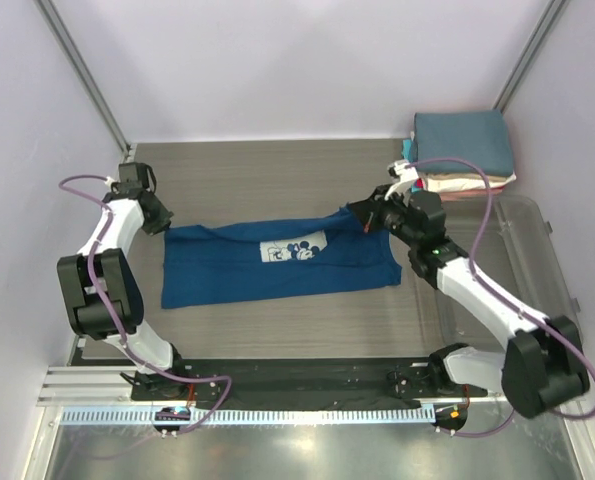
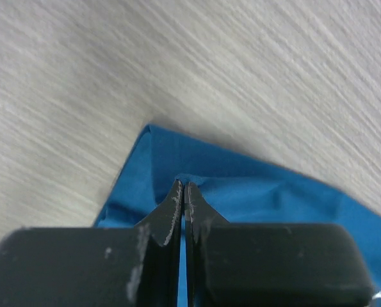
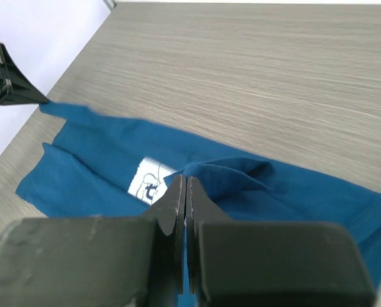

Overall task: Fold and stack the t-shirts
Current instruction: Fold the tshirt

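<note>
Lying mid-table [image 1: 277, 175], the royal-blue tee [image 1: 277, 268] spreads print-up. The left gripper [image 1: 160, 222] is pinched tight on its 10 o'clock corner, and the right gripper [image 1: 365, 218] is clamped on cloth at its 2 o'clock corner. Farther back, at 1 o'clock, folded tees [image 1: 462, 150] sit stacked, slate-blue on top, beyond the clear bin [image 1: 522, 270]

Grey wood-grain surface [image 1: 277, 170]. Royal-blue tee [image 1: 277, 265] lies across centre, long axis 9-to-3 o'clock. Folded tee stack [image 1: 462, 150] at 2 o'clock. Clear bin [image 1: 522, 270] at 3 o'clock.
</note>
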Controlling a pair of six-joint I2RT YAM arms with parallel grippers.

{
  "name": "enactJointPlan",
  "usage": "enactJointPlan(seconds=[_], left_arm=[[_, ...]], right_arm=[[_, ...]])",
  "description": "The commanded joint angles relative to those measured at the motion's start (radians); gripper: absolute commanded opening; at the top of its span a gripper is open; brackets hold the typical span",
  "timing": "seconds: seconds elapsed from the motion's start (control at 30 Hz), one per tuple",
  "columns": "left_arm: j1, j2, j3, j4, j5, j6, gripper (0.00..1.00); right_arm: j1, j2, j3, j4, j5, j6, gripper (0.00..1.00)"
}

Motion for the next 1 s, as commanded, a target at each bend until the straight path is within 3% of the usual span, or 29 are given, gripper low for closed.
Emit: enactJointPlan(seconds=[0.0, 0.3, 0.57, 0.63, 0.67, 0.7, 0.73, 0.77, 0.83, 0.97], left_arm=[[0.007, -0.081, -0.029, 0.024, 0.009, -0.015, 0.0], [0.007, -0.144, -0.093, 0.011, -0.017, -0.013, 0.0], [0.007, -0.206, -0.138, -0.06, -0.078, -0.004, 0.0], [0.008, -0.224, -0.15, -0.106, -0.146, -0.029, 0.09], [0.011, -0.259, -0.168, -0.109, -0.166, -0.035, 0.12], [0.011, -0.275, -0.174, -0.109, -0.18, -0.043, 0.31], [0.013, -0.298, -0.177, -0.108, -0.195, -0.058, 0.43], [0.011, -0.316, -0.177, -0.106, -0.225, -0.069, 0.56], [0.011, -0.376, -0.194, -0.074, -0.241, -0.087, 0.61], [0.008, -0.434, -0.229, -0.016, -0.224, -0.102, 0.61]], right_arm=[[0.004, -0.133, -0.053, -0.059, 0.068, -0.025, 0.01], [0.006, -0.272, -0.162, -0.148, 0.135, -0.016, 0.01], [0.006, -0.36, -0.272, -0.177, 0.24, 0.117, 0.01], [0.004, -0.392, -0.289, -0.233, 0.331, 0.171, 0.05], [0.006, -0.406, -0.312, -0.256, 0.358, 0.226, 0.13], [0.006, -0.424, -0.327, -0.292, 0.378, 0.246, 0.23], [0.006, -0.443, -0.344, -0.298, 0.414, 0.264, 0.42], [0.004, -0.49, -0.376, -0.333, 0.445, 0.293, 0.5], [0.006, -0.533, -0.395, -0.346, 0.468, 0.334, 0.57], [0.004, -0.569, -0.374, -0.327, 0.449, 0.332, 0.58]])
